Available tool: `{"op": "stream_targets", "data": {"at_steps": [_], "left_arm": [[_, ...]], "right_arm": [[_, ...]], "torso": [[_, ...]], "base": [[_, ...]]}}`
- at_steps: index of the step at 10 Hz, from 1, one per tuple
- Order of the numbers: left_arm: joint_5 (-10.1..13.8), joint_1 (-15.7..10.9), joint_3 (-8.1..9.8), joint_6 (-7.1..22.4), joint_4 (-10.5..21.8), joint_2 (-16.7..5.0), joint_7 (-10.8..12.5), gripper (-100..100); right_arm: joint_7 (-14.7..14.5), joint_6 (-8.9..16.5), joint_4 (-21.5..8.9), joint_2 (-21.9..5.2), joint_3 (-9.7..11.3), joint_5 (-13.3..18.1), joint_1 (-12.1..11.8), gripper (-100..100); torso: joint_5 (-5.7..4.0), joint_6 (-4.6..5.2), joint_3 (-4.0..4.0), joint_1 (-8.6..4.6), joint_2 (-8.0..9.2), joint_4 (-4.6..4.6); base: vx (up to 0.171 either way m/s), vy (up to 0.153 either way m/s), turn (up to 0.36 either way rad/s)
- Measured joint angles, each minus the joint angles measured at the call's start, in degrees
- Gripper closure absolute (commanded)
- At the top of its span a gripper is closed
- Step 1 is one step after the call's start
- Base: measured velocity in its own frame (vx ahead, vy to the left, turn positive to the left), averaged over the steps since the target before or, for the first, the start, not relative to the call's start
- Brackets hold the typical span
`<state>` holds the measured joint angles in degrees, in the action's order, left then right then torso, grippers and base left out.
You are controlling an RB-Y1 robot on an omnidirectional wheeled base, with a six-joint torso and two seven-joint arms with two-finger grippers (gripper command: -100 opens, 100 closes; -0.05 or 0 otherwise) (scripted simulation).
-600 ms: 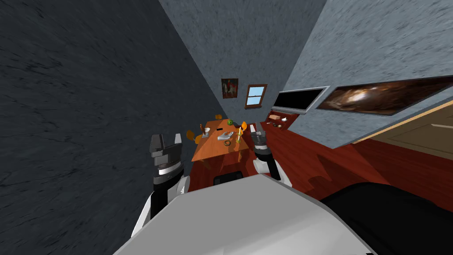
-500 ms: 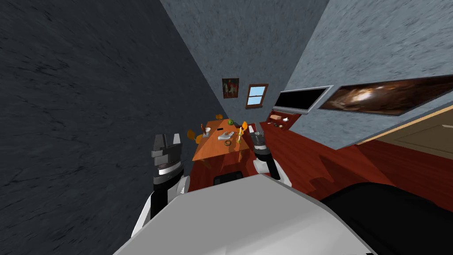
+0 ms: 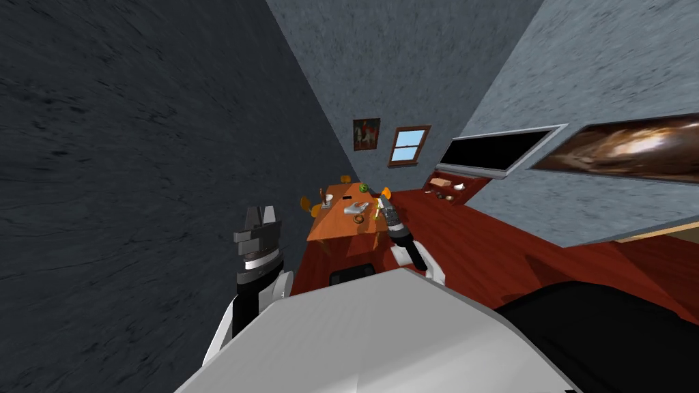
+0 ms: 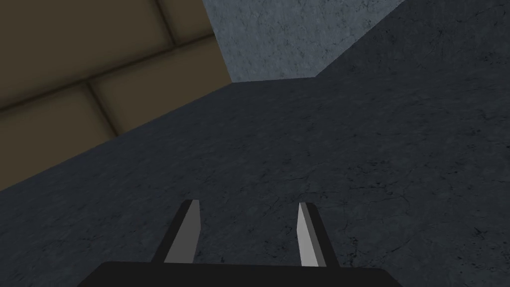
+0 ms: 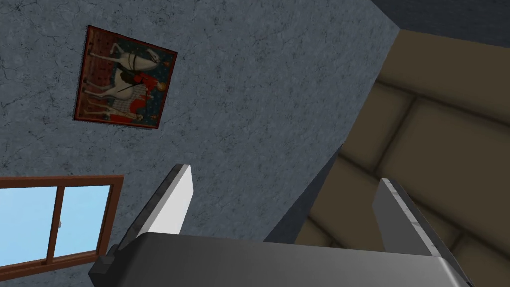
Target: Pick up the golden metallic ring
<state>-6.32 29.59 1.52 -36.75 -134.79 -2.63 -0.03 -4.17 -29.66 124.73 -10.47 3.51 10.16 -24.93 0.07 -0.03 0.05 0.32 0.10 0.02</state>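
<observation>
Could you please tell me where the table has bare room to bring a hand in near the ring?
Bare: the near strip of the table, between the ring and the near edge, and the patch from the white cup to that edge. Crowded around the ring: a grey object just beyond it, a yellow stick beside it.

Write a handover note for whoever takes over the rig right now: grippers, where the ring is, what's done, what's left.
Left gripper: open, empty, raised at my left side, away from the table.
Right gripper: open, empty, stretched forward by the right edge of the orange-brown table, pointing up at the wall.
Ring: lies on the table near its front edge, just in front of a grey hand-shaped object, untouched.
Done: I face the table.
Left: bring the right gripper down over the ring, close, lift.
</observation>
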Motion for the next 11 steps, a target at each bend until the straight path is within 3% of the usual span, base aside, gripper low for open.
{"op": "stream_targets", "data": {"at_steps": [3,5,11], "left_arm": [[0.00,0.00,0.00,0.00,0.00,0.00,0.00,0],[0.00,0.00,0.00,0.00,0.00,0.00,0.00,0],[0.00,0.01,0.01,0.00,0.00,0.00,0.00,0]], "right_arm": [[-2.21,0.82,-4.82,-3.49,-0.63,1.93,2.66,-100],[-5.34,2.11,-8.02,-6.02,0.16,4.85,4.71,-100],[-10.97,3.24,-16.49,-11.43,0.66,9.80,8.33,-100]], "torso": [[0.00,0.00,0.00,-0.02,0.00,0.00],[0.04,0.00,0.01,0.15,0.02,0.00],[0.00,0.07,0.01,-0.07,0.02,0.01]], "base": [[-0.024,0.091,0.237],[-0.029,0.106,0.190],[-0.020,0.073,0.181]]}}
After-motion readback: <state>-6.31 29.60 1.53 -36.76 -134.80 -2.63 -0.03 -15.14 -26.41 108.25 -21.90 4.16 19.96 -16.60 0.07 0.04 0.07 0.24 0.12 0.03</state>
